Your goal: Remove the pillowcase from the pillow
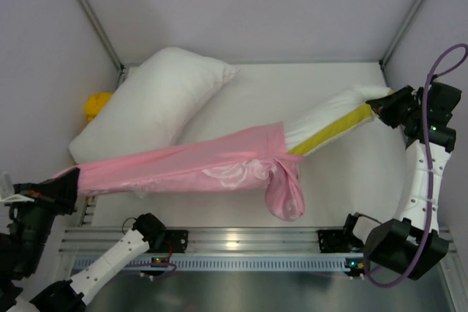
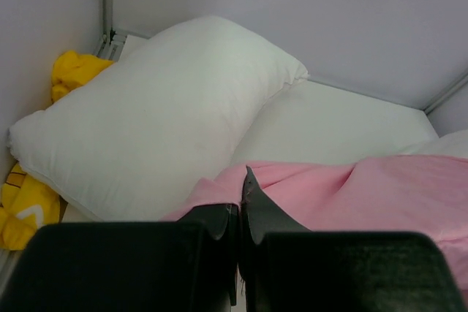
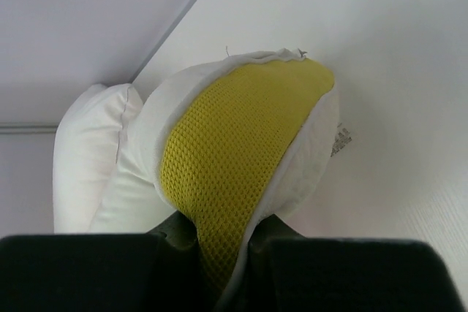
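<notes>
The pink pillowcase stretches across the table from the left edge to the middle, bunched at its right end. My left gripper is shut on its left end, and pink fabric runs away from the closed jaws in the left wrist view. The pillow, white with a yellow band, sticks out of the case toward the right. My right gripper is shut on its far right end; the yellow mesh band is pinched between the jaws in the right wrist view.
A plain white pillow lies at the back left, also in the left wrist view. A yellow cloth sits in the back left corner beside it. White walls and metal posts enclose the table. An aluminium rail runs along the near edge.
</notes>
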